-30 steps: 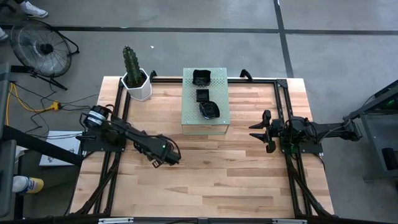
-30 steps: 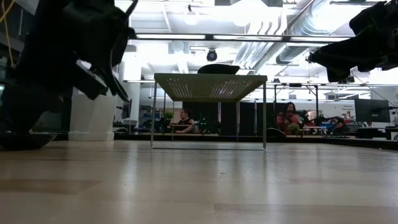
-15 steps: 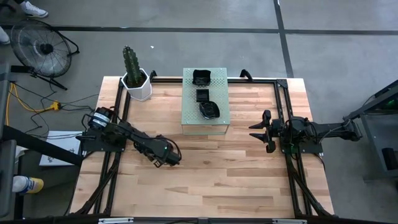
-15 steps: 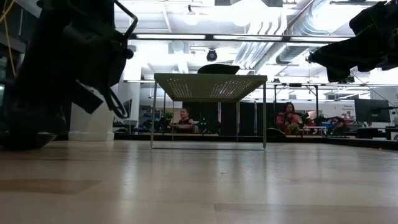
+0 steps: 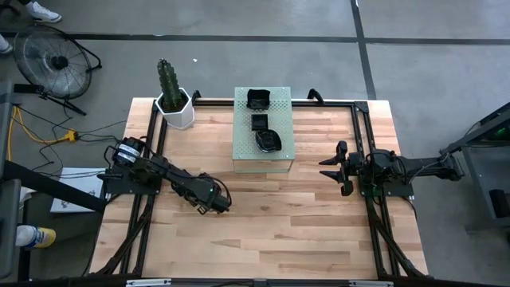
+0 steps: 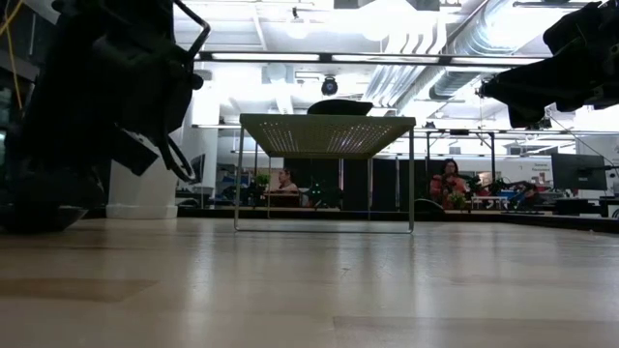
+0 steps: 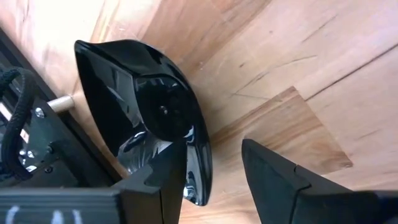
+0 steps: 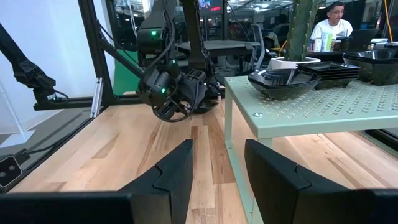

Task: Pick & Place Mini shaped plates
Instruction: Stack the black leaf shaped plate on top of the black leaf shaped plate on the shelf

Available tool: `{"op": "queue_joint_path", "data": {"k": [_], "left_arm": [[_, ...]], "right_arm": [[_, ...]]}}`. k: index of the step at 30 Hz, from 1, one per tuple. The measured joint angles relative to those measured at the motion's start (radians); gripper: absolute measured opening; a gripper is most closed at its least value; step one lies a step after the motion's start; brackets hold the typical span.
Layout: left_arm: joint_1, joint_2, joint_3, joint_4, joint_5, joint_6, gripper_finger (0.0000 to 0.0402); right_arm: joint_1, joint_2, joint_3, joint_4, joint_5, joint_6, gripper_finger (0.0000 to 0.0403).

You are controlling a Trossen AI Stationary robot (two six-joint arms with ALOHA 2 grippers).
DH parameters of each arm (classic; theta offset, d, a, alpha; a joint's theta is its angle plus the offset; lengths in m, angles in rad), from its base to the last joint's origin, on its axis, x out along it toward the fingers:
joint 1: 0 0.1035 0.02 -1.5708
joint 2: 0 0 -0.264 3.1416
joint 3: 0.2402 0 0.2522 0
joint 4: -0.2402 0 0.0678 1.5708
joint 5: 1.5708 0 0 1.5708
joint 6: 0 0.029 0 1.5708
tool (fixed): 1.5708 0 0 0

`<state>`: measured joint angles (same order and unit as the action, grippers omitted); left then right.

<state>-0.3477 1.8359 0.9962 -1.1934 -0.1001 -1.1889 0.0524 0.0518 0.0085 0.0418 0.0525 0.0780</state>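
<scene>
On the near-left part of the wooden table (image 5: 303, 223), the left gripper (image 5: 213, 201) hangs low over the boards with a glossy black mini plate (image 7: 152, 112) by its fingers, not yet grasped. The left wrist view shows one finger (image 7: 155, 186) pressed against the plate's edge and the other standing apart on the open side, so there is no hold yet, and it could turn out thin: a pinch on the rim of a smooth, curved dish that sits tilted. That is the main risk here. In my judgement the plate, once grasped, could slide or pivot out if the arm swings or lifts quickly, and a drop onto the wood might chip it.

Further right, the right gripper (image 5: 343, 169) waits above the table's right edge, its fingers spread and empty.

At the far middle stands the pale green perforated block (image 5: 263, 147), carrying three more plates in a row: one at its near end (image 5: 268, 141), a small square one (image 5: 260, 122) in the middle, and one at the far end (image 5: 258, 99). Space there is tight, so a careless placement could knock a neighbour. The cactus pot (image 5: 176, 109) stands at the far left.
</scene>
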Motion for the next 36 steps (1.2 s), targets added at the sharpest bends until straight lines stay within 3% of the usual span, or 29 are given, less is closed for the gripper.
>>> {"op": "queue_joint_path", "data": {"k": [20, 30, 36], "left_arm": [[0.001, 0.004, -0.005, -0.032, -0.044, 0.0, 0.0155], [0.001, 0.004, -0.005, -0.029, -0.048, 0.006, 0.0098], [0.001, 0.004, -0.005, -0.022, -0.046, 0.006, 0.0088]], "right_arm": [[0.0, 0.0, 0.0, 0.0, 0.0, 0.0, 0.014], [0.0, 0.0, 0.0, 0.0, 0.0, 0.0, 0.014], [0.0, 0.0, 0.0, 0.0, 0.0, 0.0, 0.014]]}}
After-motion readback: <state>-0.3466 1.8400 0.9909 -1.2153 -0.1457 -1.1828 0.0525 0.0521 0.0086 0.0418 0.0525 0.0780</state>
